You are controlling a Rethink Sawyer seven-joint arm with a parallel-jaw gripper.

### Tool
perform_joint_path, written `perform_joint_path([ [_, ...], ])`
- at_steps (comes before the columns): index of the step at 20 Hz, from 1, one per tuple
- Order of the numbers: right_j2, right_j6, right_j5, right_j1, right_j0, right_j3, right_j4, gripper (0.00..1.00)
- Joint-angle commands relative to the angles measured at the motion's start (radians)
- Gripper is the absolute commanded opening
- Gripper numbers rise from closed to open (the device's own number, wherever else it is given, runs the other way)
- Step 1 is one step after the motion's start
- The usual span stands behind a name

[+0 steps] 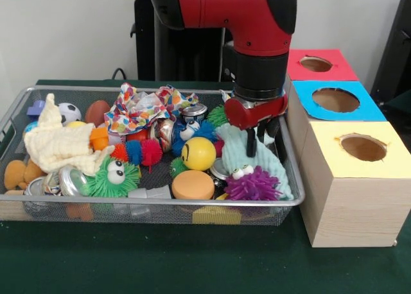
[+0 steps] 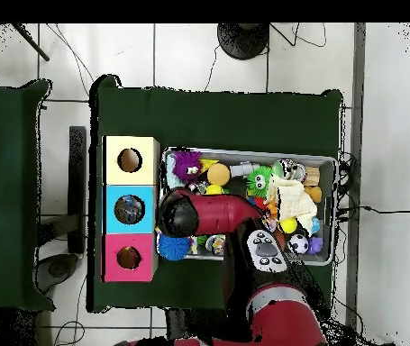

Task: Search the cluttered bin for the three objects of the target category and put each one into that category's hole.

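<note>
The wire mesh bin (image 1: pixel 160 205) is full of toys; it also shows in the overhead view (image 2: pixel 244 151). A tan plush animal (image 1: pixel 15 173) lies at its left end, partly under a cream cloth (image 1: pixel 58 143); tan fur shows in the overhead view (image 2: pixel 314 192). The other plush animals are hidden. My gripper (image 1: pixel 261 140) is closed at the bin's right end, gripping a mint-green cloth (image 1: pixel 241 154). In the overhead view the arm (image 2: pixel 179 214) hides it. The red-topped box's hole (image 1: pixel 315 64) is right of the bin, but left of it in the overhead view (image 2: pixel 129 258).
The blue-topped box (image 1: pixel 336 100) and the yellow-topped box (image 1: pixel 363 146) stand in a row right of the bin. A purple spiky ball (image 1: pixel 252 183), a green spiky ball (image 1: pixel 115 175), a yellow smiley ball (image 1: pixel 198 153), an orange disc (image 1: pixel 192 185) and a dotted cloth (image 1: pixel 138 111) crowd the bin.
</note>
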Motion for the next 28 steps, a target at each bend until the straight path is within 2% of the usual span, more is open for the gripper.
perform_joint_path([
  [1,-0.035,0.166,0.115,-0.034,-0.007,0.021,0.015,0.0],
  [7,0.007,0.068,0.249,-0.213,-0.06,0.113,0.013,0.0],
  [14,0.046,0.001,0.314,-0.306,-0.146,0.175,-0.001,0.0],
  [17,0.069,-0.044,0.329,-0.315,-0.195,0.179,-0.021,0.0],
  [22,0.107,-0.087,0.3,-0.283,-0.276,0.172,-0.061,0.0],
  [28,0.128,-0.117,0.292,-0.258,-0.336,0.156,-0.105,0.0],
])
